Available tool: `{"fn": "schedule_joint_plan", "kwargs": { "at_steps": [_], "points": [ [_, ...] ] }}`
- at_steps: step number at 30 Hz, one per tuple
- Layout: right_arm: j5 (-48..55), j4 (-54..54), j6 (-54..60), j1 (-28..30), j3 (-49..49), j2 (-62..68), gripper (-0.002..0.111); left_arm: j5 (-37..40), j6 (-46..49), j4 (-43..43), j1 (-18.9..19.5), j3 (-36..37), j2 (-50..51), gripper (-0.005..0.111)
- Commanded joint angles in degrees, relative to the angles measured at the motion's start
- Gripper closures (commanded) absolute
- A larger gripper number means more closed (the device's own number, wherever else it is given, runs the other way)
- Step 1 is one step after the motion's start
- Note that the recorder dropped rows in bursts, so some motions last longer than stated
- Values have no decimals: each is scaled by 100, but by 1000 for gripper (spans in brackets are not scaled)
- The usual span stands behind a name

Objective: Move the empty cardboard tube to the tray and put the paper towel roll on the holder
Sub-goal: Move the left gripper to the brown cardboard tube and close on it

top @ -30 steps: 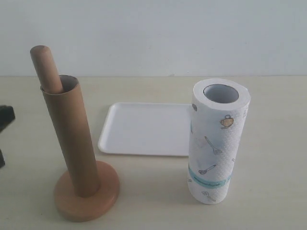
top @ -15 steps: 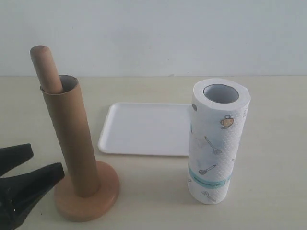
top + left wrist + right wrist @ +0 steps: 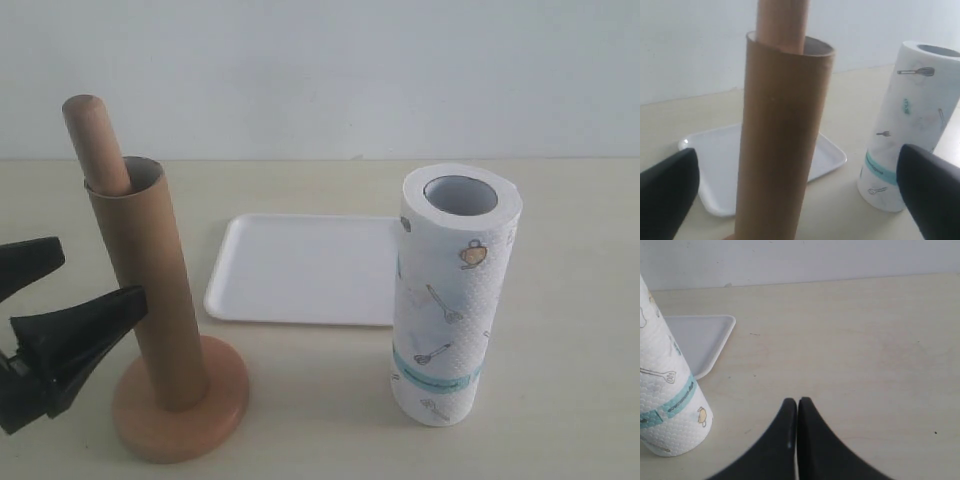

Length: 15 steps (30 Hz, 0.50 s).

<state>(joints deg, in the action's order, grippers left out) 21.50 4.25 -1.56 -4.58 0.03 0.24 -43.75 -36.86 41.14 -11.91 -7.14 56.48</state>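
Near left: left gripper (image 3: 100,273), jaws spread wide, holding nothing, at mid-height of empty cardboard tube (image 3: 150,290).
Tube lies straight ahead of jaws, framed between them in left wrist view, not touched.
Tube's long axis near upright, leaning slightly, sleeved over post of holder (image 3: 220,400).
Left arm nearer; lift along post seems needed.
Near right: paper towel roll (image 3: 445,300) upright on desk (image 3: 560,250).
Right gripper (image 3: 797,405) beside roll, jaws closed, empty.
Behind: tray (image 3: 300,265).

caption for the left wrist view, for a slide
Open left gripper frames the tube sleeved over the holder post; tray and roll beyond.
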Motion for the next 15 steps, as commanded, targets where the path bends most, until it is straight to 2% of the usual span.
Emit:
{"fn": "schedule_joint_plan", "kwargs": {
  "at_steps": [1, 11, 15],
  "points": [
    [-40, -14, 24, -7, -3, -24, 108, -330, 325, 22, -13, -310, 665, 6],
    [-40, -14, 24, -7, -3, -24, 108, -897, 574, 240, -13, -914, 2208, 6],
    [-40, -14, 24, -7, -3, -24, 108, -773, 590, 251, -13, -924, 2611, 6]
  ]
}}
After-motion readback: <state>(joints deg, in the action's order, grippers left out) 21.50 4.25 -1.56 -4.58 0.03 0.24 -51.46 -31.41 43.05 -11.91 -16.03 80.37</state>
